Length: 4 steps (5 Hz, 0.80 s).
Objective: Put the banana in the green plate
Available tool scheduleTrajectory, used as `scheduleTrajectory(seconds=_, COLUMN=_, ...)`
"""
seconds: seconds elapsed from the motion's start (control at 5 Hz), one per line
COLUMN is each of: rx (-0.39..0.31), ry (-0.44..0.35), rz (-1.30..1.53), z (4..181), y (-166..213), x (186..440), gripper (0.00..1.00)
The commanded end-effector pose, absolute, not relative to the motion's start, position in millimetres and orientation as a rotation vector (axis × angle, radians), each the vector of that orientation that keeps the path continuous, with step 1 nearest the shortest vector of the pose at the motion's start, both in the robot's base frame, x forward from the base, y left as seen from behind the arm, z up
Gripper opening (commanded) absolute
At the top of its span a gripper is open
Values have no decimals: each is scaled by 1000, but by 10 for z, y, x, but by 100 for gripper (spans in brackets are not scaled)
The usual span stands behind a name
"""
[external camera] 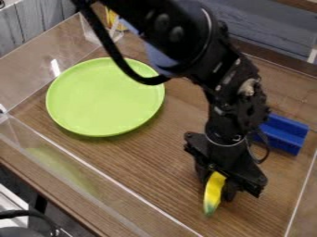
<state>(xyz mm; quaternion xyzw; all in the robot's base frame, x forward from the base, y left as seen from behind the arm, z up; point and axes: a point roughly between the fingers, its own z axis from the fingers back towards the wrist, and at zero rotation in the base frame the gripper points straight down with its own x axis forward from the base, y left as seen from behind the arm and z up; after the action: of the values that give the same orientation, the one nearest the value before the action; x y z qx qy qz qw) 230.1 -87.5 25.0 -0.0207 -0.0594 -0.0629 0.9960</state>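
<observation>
The banana [213,194] is small, curved and yellow with a greenish lower tip; it hangs upright near the table's front right. My gripper [220,176] points straight down and is shut on the banana's upper end, its black fingers hiding that end. The green plate [104,95] is a large round lime-green plate lying flat at the left of the table, well apart from the gripper and with nothing on it.
A blue rectangular block [287,135] lies at the right edge behind the arm. The wooden table [99,176] is ringed by a low clear wall. The black arm [173,42] reaches in from the top.
</observation>
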Motion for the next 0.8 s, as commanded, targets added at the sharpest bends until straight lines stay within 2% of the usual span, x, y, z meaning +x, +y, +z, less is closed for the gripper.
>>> scheduleTrajectory(seconds=0.0, rx=-43, ry=-163, rz=-88, z=417, y=-865, x=2360, gripper=0)
scheduleTrajectory(seconds=0.4, rx=-44, ry=-150, rz=-142, z=497, y=-828, x=2435, gripper=0)
scheduleTrajectory(seconds=0.6, rx=-29, ry=-138, rz=-73, z=645, y=-738, x=2363, gripper=0)
